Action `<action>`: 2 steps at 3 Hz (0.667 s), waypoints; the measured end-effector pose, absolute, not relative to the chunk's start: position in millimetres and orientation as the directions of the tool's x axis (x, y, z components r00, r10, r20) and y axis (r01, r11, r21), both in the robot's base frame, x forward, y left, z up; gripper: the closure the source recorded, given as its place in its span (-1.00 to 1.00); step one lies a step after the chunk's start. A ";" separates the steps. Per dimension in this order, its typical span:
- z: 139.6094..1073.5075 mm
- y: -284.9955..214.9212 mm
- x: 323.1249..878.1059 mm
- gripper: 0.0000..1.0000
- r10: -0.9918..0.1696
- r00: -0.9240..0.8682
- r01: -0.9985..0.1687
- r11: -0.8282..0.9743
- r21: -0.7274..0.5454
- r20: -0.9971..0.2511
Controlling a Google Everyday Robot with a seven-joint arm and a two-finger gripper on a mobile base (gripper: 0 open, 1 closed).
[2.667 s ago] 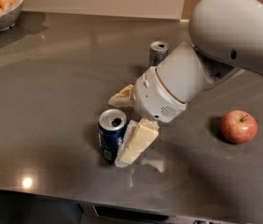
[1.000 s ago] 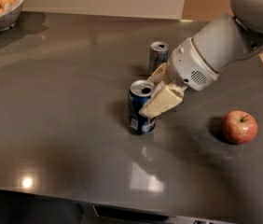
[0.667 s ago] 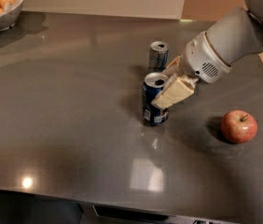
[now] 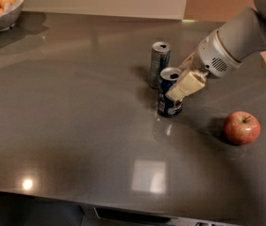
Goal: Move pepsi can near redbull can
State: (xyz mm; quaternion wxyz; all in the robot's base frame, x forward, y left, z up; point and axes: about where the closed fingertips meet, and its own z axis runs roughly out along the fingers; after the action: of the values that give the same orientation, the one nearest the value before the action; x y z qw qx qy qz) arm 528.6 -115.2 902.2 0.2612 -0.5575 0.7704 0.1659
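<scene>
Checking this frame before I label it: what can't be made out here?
All in the camera view:
- The hand, closed on the pepsi can, hides the can's right side behind its near finger.
- Whether the pepsi can touches the redbull can behind it: their overlap hides any gap.
- The fruit bowl is cut off by the top left corner.
- The arm is cut off by the right edge.

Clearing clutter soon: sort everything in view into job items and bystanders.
Job: short dark blue pepsi can; tall slim silver-blue redbull can; cream two-finger claw, gripping the pepsi can beside the redbull can.
Bystanders: red apple; white bowl of orange fruit, far corner.
</scene>
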 end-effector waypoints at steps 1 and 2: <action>899.7 -131.4 552.8 1.00 -0.732 -0.286 -0.920 0.389 -0.036 -0.618; 898.6 -145.3 576.5 0.64 -0.698 -0.319 -0.896 0.442 -0.036 -0.641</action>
State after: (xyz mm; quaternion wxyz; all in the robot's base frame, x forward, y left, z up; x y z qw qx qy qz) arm 576.5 -145.3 898.6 0.2987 -0.5013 0.7950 0.1660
